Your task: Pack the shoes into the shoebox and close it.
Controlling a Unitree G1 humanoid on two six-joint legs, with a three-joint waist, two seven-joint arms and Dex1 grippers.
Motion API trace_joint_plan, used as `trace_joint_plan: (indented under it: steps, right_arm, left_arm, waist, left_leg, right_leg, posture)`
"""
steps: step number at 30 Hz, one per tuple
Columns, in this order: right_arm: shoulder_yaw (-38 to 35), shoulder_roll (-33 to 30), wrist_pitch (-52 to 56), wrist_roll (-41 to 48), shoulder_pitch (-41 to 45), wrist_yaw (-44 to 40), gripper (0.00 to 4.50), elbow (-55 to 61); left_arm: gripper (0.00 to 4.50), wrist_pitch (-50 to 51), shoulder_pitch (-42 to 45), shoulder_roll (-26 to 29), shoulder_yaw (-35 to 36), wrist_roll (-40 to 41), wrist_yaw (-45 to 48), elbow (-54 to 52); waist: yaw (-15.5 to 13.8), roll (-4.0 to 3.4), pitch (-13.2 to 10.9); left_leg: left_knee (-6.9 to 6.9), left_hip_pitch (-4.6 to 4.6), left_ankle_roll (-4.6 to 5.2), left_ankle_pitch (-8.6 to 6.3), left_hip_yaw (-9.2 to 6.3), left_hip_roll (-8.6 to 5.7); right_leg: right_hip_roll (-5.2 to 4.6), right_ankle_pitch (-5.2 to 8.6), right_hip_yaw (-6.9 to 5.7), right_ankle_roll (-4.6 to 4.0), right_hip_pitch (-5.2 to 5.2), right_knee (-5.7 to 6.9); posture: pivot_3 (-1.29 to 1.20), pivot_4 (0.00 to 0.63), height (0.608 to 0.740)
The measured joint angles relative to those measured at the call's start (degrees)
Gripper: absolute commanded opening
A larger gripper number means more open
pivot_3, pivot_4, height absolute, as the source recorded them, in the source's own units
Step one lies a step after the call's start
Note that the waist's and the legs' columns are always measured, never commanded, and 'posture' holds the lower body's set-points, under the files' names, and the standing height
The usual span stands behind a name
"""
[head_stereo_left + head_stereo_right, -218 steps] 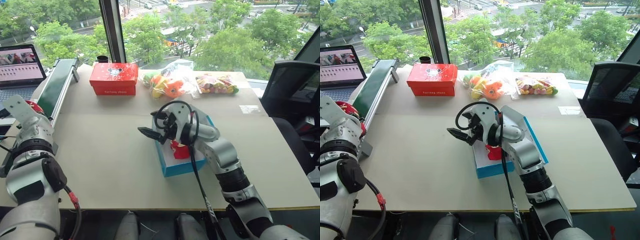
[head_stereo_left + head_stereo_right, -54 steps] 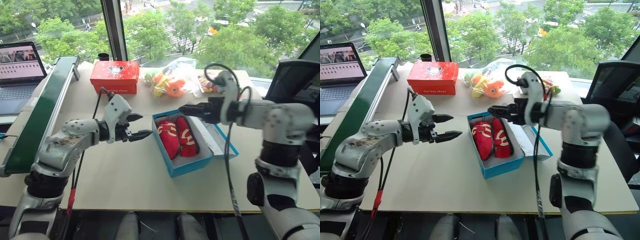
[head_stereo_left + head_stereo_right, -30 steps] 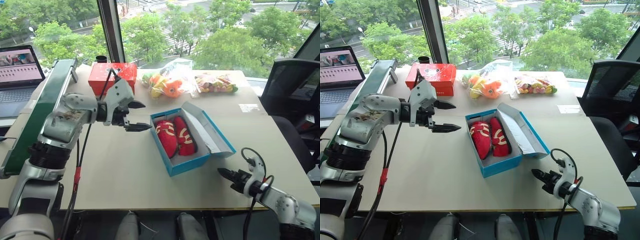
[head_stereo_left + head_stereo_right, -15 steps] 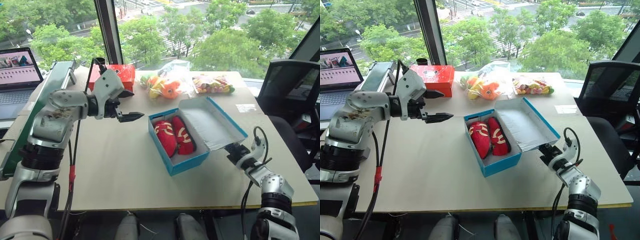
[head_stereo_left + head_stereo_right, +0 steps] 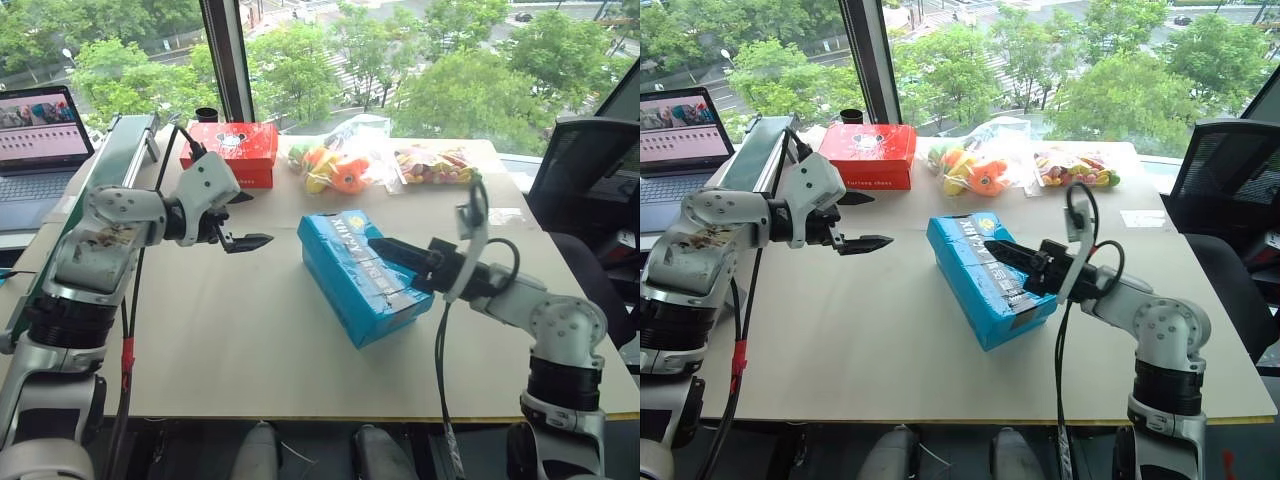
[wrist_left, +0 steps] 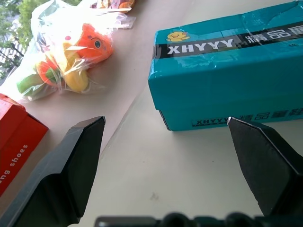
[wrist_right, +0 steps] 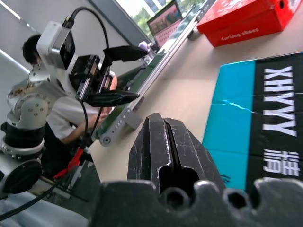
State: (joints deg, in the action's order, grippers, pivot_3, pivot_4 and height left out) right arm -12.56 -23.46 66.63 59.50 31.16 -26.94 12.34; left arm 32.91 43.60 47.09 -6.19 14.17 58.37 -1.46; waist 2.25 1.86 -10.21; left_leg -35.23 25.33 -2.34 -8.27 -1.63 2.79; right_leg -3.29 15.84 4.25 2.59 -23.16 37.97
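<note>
While the lid lies shut on the shoebox (image 5: pixel 365 275), the box sits near the middle of the table (image 5: pixel 220 340), turned at an angle, with a black band of white letters along its top. The shoes cannot be seen with the lid down. The right gripper (image 5: pixel 385 247) is clenched, holding nothing, and it lies over the lid, pointing across the box toward the left arm; if it touches the lid I cannot tell. The left gripper (image 5: pixel 240 220) hangs above the table to the left of the box, well apart from it, its two fingers spread wide and empty. Nothing lies between this gripper and the box.

At the far edge by the window stands a red box (image 5: pixel 231 153), and next to it a clear bag of toys (image 5: pixel 335 168) and a second bag (image 5: pixel 435 165). A green conveyor (image 5: pixel 90 205) runs along the left side, with a laptop (image 5: pixel 40 130) beyond it. A black chair (image 5: pixel 590 190) stands on the right. A person (image 7: pixel 71 116) sits behind the conveyor.
</note>
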Motion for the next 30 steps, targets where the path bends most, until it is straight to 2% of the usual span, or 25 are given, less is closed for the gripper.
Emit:
trace_joint_plan:
  steps: [4, 9, 14, 19, 24, 26, 27, 30]
  right_arm:
    - [8.15, -1.05, -1.83, -7.94, 6.27, 0.36, 0.0, -3.24]
    - [24.92, -0.55, -14.63, -26.21, 15.81, -5.18, 0.0, -17.38]
    - [32.32, 2.56, -24.25, -35.58, 17.5, -11.74, 0.0, -27.26]
    - [33.28, 2.87, -30.39, -40.78, 17.48, -16.02, 0.0, -30.81]
    - [30.4, 1.76, -28.44, -40.3, 15.51, -17.91, 0.0, -26.81]
    - [27.02, 0.68, -24.08, -37.81, 14.34, -17.94, 0.56, -23.07]
    - [25.64, -0.57, -22.05, -36.57, 14.05, -18.01, 0.67, -20.97]
    - [21.29, -9.3, -17.36, -34.99, 11.53, -18.76, 1.69, -11.07]
  left_arm:
    - [4.44, 0.65, -0.85, -0.38, 0.41, 0.43, -0.32, -0.34]
    - [4.44, 2.13, -2.89, -1.79, 0.49, 0.9, -1.46, -2.82]
    - [4.44, 4.29, -4.69, -1.68, 1.64, 1.82, -3.16, -5.95]
    - [4.44, 6.76, -7.53, -1.42, 3.89, 2.91, -4.82, -10.18]
    - [4.44, 8.29, -9.46, -1.23, 5.12, 4.2, -5.38, -12.34]
    - [4.5, 8.7, -10.62, -1.0, 5.12, 4.65, -5.18, -12.75]
    - [4.5, 8.78, -11.18, -0.99, 5.14, 5.2, -4.98, -12.91]
    - [4.5, 10.07, -13.53, -1.61, 6.11, 8.34, -4.0, -14.32]
  waist:
    - [0.28, 0.0, 0.0]
    - [0.36, 0.0, 0.0]
    - [0.17, 0.0, 0.0]
    - [0.23, 0.04, 0.04]
    - [-0.01, 0.04, 0.04]
    - [-0.06, 0.03, 0.01]
    - [-0.12, 0.03, 0.01]
    - [-0.8, 0.02, 0.0]
  left_leg:
    - [0.0, 0.0, 0.0, 0.0, 0.0, 0.01]
    - [0.01, 0.03, 0.0, 0.0, 0.01, 0.01]
    - [0.0, 0.11, 0.0, 0.0, -0.01, 0.0]
    - [-0.02, -0.18, -0.01, 0.01, -0.02, 0.03]
    - [-0.04, -0.14, -0.03, 0.02, -0.04, 0.03]
    - [-0.03, 0.03, -0.03, 0.02, -0.05, 0.02]
    - [-0.03, 0.07, -0.03, 0.02, -0.06, 0.02]
    - [0.0, 0.14, -0.03, 0.01, -0.08, -0.02]
  right_leg:
    - [0.01, 0.0, 0.0, -0.01, -0.03, 0.02]
    - [0.02, 0.0, 0.0, -0.01, -0.07, 0.02]
    - [-0.01, -0.01, -0.04, -0.02, -0.08, 0.01]
    - [0.02, -0.01, -0.05, -0.02, 0.1, 0.12]
    - [0.02, -0.02, -0.07, -0.03, 0.1, 0.1]
    - [0.0, -0.03, -0.07, -0.05, -0.05, 0.11]
    - [0.0, -0.03, -0.07, -0.05, -0.08, 0.11]
    - [-0.06, -0.03, -0.13, -0.05, -0.07, 0.01]
  posture:
    - [0.0, 0.15, 0.739]
    - [0.0, 0.15, 0.739]
    - [0.0, 0.15, 0.739]
    - [0.0, 0.15, 0.739]
    - [0.0, 0.15, 0.739]
    - [0.0, 0.15, 0.739]
    - [0.0, 0.15, 0.739]
    - [0.0, 0.15, 0.739]
